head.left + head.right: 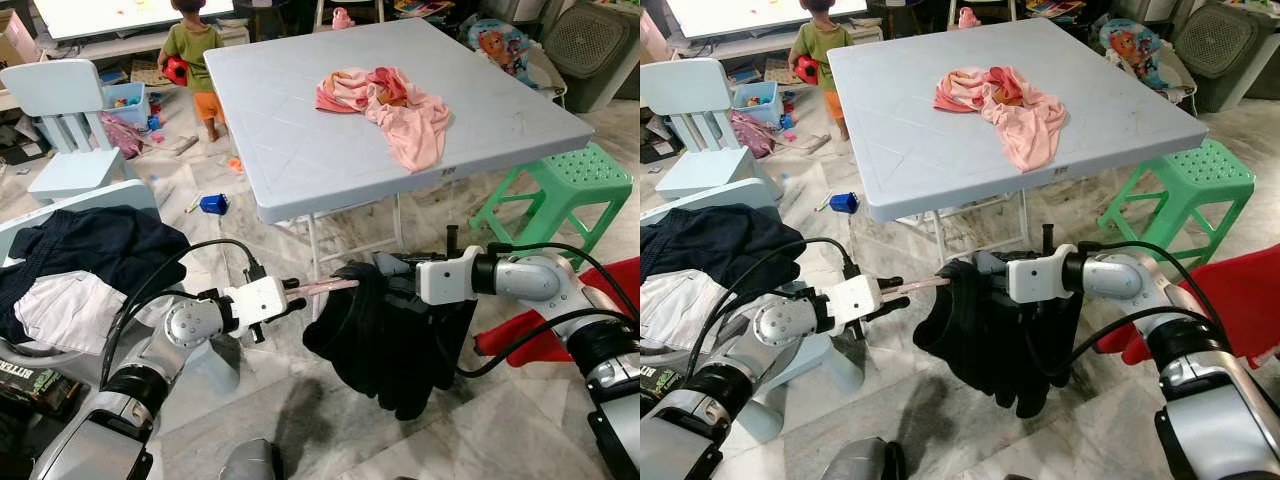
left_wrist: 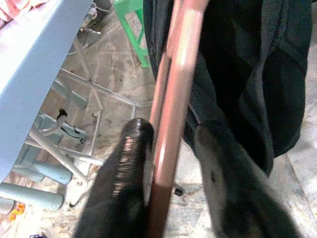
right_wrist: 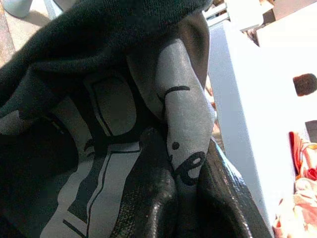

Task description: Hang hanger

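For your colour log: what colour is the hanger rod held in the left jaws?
Pinkish copper; the hanger rod shows best in the left wrist view.

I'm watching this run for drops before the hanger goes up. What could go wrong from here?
The left gripper pinches only the end of the pink hanger, so the hanging black garment might twist it loose. The right gripper holds only a fold of cloth, which could slip and drop the garment to the floor. The table edge is close and may snag it.
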Robot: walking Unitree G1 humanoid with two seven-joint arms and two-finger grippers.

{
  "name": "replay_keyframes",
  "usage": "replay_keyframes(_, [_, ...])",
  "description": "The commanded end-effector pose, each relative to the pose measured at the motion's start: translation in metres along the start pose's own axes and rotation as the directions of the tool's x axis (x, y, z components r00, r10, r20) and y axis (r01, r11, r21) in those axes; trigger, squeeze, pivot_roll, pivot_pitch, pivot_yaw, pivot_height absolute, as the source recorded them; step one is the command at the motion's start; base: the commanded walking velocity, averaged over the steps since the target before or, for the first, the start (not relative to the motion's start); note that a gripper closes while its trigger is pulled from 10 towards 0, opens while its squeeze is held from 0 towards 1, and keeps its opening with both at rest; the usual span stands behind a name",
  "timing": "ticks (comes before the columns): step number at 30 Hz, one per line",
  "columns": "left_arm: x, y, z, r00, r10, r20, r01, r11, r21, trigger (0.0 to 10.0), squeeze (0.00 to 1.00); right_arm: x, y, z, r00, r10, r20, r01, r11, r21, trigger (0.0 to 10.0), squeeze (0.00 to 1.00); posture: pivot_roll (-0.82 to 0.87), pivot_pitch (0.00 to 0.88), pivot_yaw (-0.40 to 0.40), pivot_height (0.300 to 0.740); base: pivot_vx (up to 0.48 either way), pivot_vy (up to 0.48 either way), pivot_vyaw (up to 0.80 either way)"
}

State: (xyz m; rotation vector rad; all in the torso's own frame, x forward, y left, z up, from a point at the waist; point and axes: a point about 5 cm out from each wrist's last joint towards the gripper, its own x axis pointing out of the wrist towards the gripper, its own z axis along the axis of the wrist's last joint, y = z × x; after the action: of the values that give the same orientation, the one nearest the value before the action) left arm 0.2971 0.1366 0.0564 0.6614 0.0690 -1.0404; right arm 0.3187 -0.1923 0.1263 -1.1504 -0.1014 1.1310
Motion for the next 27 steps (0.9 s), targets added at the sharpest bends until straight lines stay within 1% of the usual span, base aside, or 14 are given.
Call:
replay_keyframes(1, [-0.007,0.004,-0.007,0.999,-0.01,-0.04,0.01,1.0,0.002,10.0,1.0,-0.003,-0.021,0.005,0.996,-0.085,0.023,0.086,0.996,-0.036,10.0,0.0,-0.04,0.0,0.018,0.74,0.0,0.0,0.0])
replay_keyframes(3, [-0.006,0.004,-0.006,0.999,-0.018,-0.039,0.018,1.0,0.001,10.0,1.0,-0.002,-0.021,0.006,0.996,-0.084,0.025,0.085,0.996,-0.036,10.0,0.0,-0.04,0.0,0.017,0.74,0.0,0.0,0.0])
replay_keyframes(4, [-0.006,0.003,-0.006,0.999,-0.021,-0.031,0.02,1.0,-0.008,0.0,0.7,-0.002,-0.02,0.006,0.996,-0.083,0.026,0.083,0.996,-0.035,10.0,0.0,-0.04,0.0,0.017,0.74,0.0,0.0,0.0])
replay_keyframes(5, [-0.005,0.003,-0.005,0.999,-0.03,-0.02,0.029,0.999,-0.029,0.0,0.7,-0.002,-0.019,0.006,0.996,-0.08,0.027,0.081,0.996,-0.035,10.0,0.0,-0.04,0.0,0.017,0.74,0.0,0.0,0.0])
replay_keyframes(6, [-0.005,0.002,-0.005,0.999,-0.035,-0.016,0.035,0.999,-0.035,0.0,0.0,-0.001,-0.019,0.006,0.996,-0.079,0.029,0.08,0.996,-0.035,10.0,0.0,-0.04,0.0,0.017,0.74,0.0,0.0,0.0])
replay_keyframes(9, [-0.003,0.0,-0.004,0.998,-0.06,-0.006,0.059,0.998,-0.038,0.0,0.0,-0.001,-0.017,0.006,0.997,-0.073,0.032,0.074,0.997,-0.033,10.0,0.0,-0.04,0.0,0.017,0.74,0.0,0.0,0.0])
replay_keyframes(14, [-0.002,-0.002,-0.003,0.998,-0.064,0.001,0.064,0.997,-0.04,0.0,0.0,-0.002,-0.015,0.004,0.997,-0.068,0.027,0.069,0.997,-0.027,10.0,0.0,-0.05,0.0,0.019,0.74,0.0,0.0,0.0])
replay_keyframes(15, [-0.002,-0.003,-0.003,0.998,-0.065,0.006,0.066,0.997,-0.041,0.0,0.0,-0.002,-0.013,0.003,0.998,-0.054,0.026,0.054,0.999,-0.001,10.0,0.0,-0.05,0.0,0.019,0.74,0.0,0.0,0.0])
replay_keyframes(16, [-0.002,-0.003,-0.003,0.998,-0.065,0.006,0.066,0.997,-0.041,0.0,0.0,-0.002,-0.013,0.003,0.998,-0.054,0.026,0.054,0.999,-0.001,10.0,0.0,-0.05,0.0,0.019,0.74,0.0,0.0,0.0])
replay_keyframes(18, [-0.001,-0.004,-0.003,0.998,-0.065,0.008,0.065,0.997,-0.041,0.0,0.0,-0.003,-0.01,0.002,0.999,-0.018,0.03,0.017,0.999,0.032,10.0,0.0,-0.05,0.0,0.019,0.74,0.0,0.0,0.0])
replay_keyframes(19, [-0.001,-0.005,-0.003,0.998,-0.064,0.014,0.065,0.997,-0.045,0.0,0.0,-0.004,-0.005,0.001,0.999,0.032,0.036,-0.034,0.997,0.073,10.0,0.0,-0.05,0.0,0.018,0.74,0.0,0.0,0.0])
replay_keyframes(21, [-0.001,-0.006,-0.003,0.998,-0.064,0.02,0.065,0.997,-0.05,0.0,0.0,-0.005,0.0,0.0,0.996,0.081,0.04,-0.085,0.99,0.114,10.0,0.0,-0.05,0.0,0.018,0.74,0.0,0.0,0.0])
replay_keyframes(23, [0.0,-0.007,-0.002,0.998,-0.063,0.032,0.065,0.996,-0.063,0.0,0.0,-0.009,0.006,-0.003,0.985,0.163,0.049,-0.169,0.969,0.182,10.0,0.0,-0.05,0.0,0.018,0.74,0.0,0.0,0.0])
replay_keyframes(27, [0.0,-0.009,-0.002,0.997,-0.059,0.054,0.064,0.993,-0.094,0.0,0.0,-0.014,0.007,-0.004,0.974,0.214,0.076,-0.226,0.94,0.254,10.0,0.0,-0.05,0.0,0.015,0.74,0.0,0.0,0.0])
